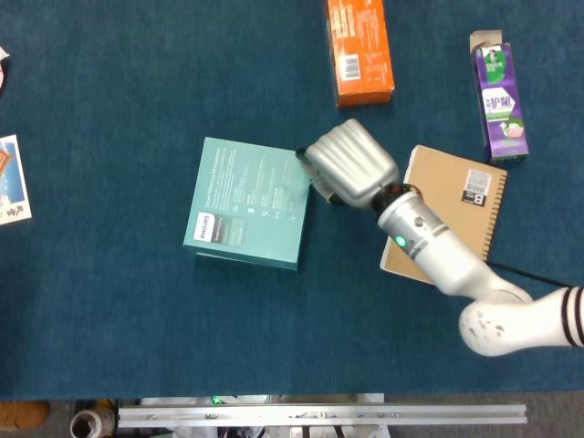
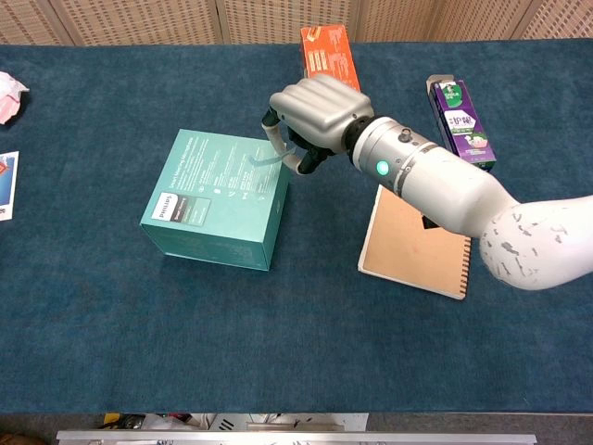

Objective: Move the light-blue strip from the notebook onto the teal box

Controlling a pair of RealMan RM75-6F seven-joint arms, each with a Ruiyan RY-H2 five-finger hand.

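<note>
Light-blue thin strip (image 2: 267, 156), pinched in the curled fingers of the right hand (image 2: 315, 116), hangs over the square teal cardboard box (image 2: 218, 195) near its right edge, so carry it further inward before letting go.

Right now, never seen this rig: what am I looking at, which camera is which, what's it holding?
It is a two-armed robot with humanlike hands. One picture looks straight down from its head, the other forward from its chest. Only the right hand shows; its fingers pinch a light-blue strip over the right edge of the teal box. On the blue table also lie a brown notebook, an orange box and a purple carton.
</note>
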